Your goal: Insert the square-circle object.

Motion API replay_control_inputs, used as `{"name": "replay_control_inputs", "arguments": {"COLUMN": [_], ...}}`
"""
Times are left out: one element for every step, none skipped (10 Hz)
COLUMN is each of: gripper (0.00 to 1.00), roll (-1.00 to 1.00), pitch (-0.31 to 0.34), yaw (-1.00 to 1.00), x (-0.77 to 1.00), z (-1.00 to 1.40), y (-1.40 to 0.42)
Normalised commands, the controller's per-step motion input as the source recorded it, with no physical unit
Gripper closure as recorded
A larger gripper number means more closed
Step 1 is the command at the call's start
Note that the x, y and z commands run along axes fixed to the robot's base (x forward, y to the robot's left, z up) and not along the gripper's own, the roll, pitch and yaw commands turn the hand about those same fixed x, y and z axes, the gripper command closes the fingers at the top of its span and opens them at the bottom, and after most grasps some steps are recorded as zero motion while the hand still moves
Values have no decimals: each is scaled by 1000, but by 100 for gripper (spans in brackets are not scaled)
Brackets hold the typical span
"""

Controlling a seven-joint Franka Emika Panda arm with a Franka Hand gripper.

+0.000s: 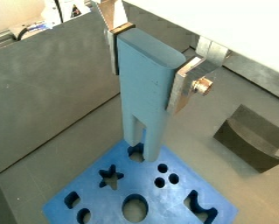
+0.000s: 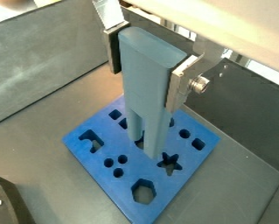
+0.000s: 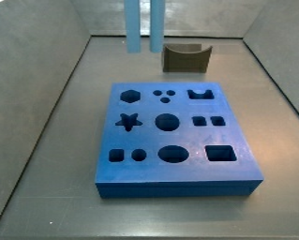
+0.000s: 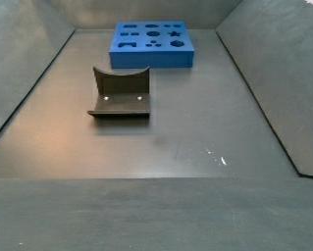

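- Pale blue square-circle object [image 1: 144,83] is pinched upright in my jaws; gripper [image 2: 151,72] hangs above the dark blue board [image 2: 148,153].
- Step: transport and align.
- Next: match both pegs to the square-plus-round hole pair, then descend straight.

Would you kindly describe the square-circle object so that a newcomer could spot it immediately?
Start at the dark blue board with shaped holes on the grey floor. Directly above it hangs the gripper, whose silver fingers clamp the square-circle object. It is the only pale sky-blue piece, a tall upright block ending in two thin pegs, unlike the dark notched block nearby.
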Motion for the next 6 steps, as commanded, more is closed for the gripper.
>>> {"name": "replay_control_inputs", "arguments": {"gripper": [100, 100, 100, 100, 100, 100], "roll": [99, 150, 190, 153, 143, 127], "pitch": [41, 120, 159, 54, 11, -180], "yaw": [237, 220, 263, 269, 220, 169], "x": [-566, -391, -166, -117, -97, -146], "z": [-1000, -1000, -917, -826, -777, -783], "y": [-594, -809, -923, -974, -1000, -1000]}}
